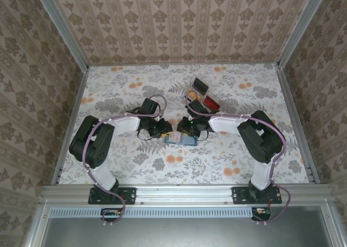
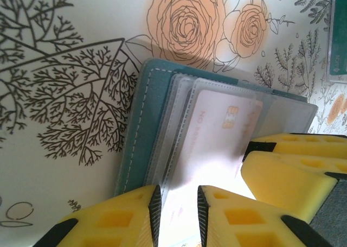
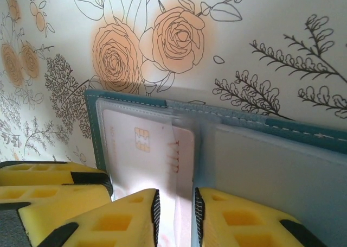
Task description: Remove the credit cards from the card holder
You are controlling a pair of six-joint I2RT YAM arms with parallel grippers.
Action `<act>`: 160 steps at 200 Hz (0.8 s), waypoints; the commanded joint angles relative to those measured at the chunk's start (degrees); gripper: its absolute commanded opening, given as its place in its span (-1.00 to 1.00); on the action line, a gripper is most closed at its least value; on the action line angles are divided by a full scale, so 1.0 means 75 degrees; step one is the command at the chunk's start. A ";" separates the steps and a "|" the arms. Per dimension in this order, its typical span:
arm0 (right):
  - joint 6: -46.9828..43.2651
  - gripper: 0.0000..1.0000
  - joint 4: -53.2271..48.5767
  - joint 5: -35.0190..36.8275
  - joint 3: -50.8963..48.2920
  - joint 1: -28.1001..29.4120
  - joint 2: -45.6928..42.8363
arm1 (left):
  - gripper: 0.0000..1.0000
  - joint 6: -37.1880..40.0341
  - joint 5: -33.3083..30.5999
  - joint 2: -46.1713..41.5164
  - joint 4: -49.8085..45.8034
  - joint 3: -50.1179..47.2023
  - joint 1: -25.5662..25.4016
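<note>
The teal card holder (image 1: 180, 140) lies open on the flowered table between both grippers. In the left wrist view its teal cover (image 2: 146, 111) frames clear sleeves holding a pale pink credit card (image 2: 217, 133) with a gold chip. My left gripper (image 2: 179, 214) straddles the sleeves' near edge with a narrow gap between its jaws. The right gripper's yellow fingers (image 2: 293, 171) rest beside it. In the right wrist view the card holder (image 3: 303, 130) shows the chip card (image 3: 135, 149) and an empty clear sleeve beside it. My right gripper (image 3: 175, 214) straddles a sleeve edge, jaws narrowly apart.
A clear compartment tray (image 1: 201, 95) with black, yellow and red contents stands just behind the right gripper (image 1: 184, 130); its corner shows in the left wrist view (image 2: 339, 40). Patterned walls close the table on three sides. The left gripper (image 1: 164, 131) faces the right one.
</note>
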 commanded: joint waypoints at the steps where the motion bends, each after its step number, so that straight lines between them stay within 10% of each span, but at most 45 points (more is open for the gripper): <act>1: -0.0011 -0.48 0.0153 -0.0239 -0.0189 -0.0058 0.0208 | -0.46 -0.0119 -0.0226 0.0215 -0.0327 -0.0004 -0.0059; 160: -0.0671 -0.85 0.2553 -0.1582 -0.1358 -0.0275 -0.0196 | -0.51 -0.0114 -0.0372 0.0426 -0.0854 0.0020 -0.0082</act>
